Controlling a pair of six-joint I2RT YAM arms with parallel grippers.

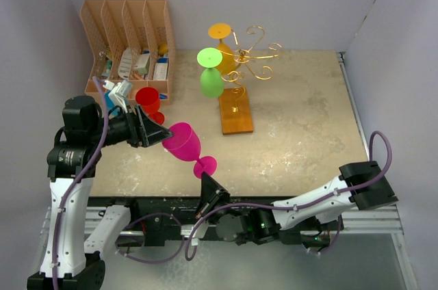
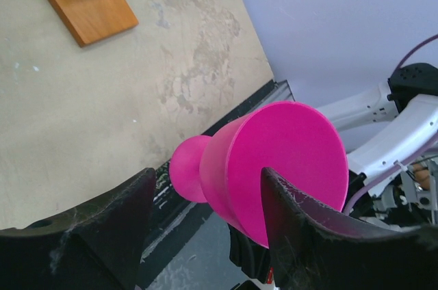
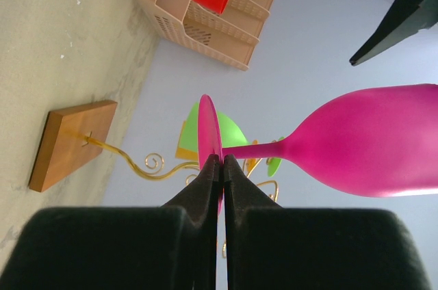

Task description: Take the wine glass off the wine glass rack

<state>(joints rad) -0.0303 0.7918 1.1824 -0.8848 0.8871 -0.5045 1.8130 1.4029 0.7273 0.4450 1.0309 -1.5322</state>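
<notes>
Over the near desk (image 1: pixel 294 133) edge, right fingers (image 3: pixel 205 191) pinched the magenta wine glass (image 3: pixel 369 146) by its thin foot (image 3: pixel 209 129), left fingers (image 2: pixel 294 235) spread round the bowl (image 2: pixel 287 153); looked light, stiff, slick, so a bowl grip seemed safer.

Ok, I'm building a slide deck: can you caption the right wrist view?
Right gripper pinches the magenta wine glass by its foot, gold rack behind.

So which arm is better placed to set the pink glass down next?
Probably right: the right hand is shut on the foot of the pink glass, while the left hand stands open around its bowl.
</notes>
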